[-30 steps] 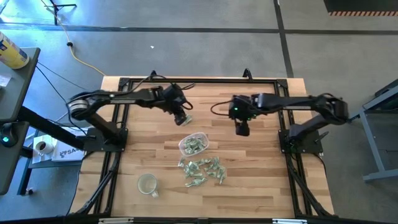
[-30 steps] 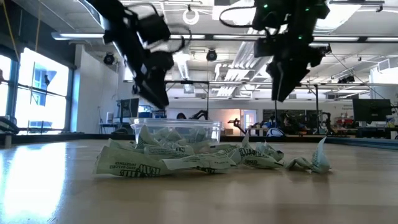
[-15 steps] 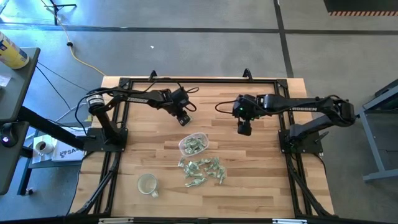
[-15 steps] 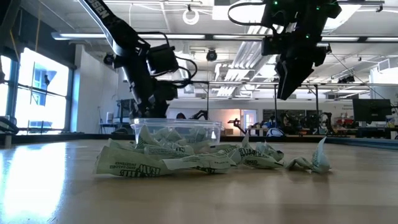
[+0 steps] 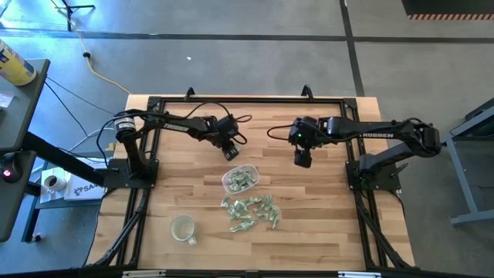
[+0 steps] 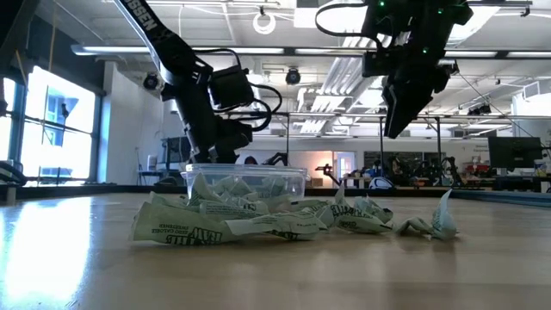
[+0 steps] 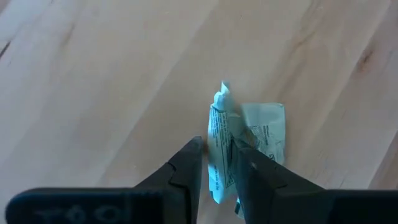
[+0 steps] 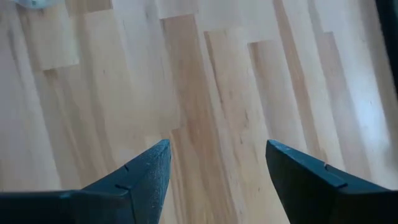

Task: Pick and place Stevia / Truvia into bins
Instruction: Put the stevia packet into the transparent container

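Left gripper [image 7: 216, 163] clamps sachet [image 7: 219, 149], now lower, just beyond tub [image 5: 240, 178] far edge. Right gripper [image 8: 214, 174] spread wide, unmoved at right. Sachet pile [image 5: 251, 211] near tub.

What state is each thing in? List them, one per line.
Left gripper: fingers shut on a sachet, beyond the tub from the pile.
Right gripper: fingers open, empty, above bare table.
Clear tub: upright, partly filled with sachets.
Loose sachets: crumpled in a pile on the table beside the tub.
Round cup: upright, standing apart from the pile.
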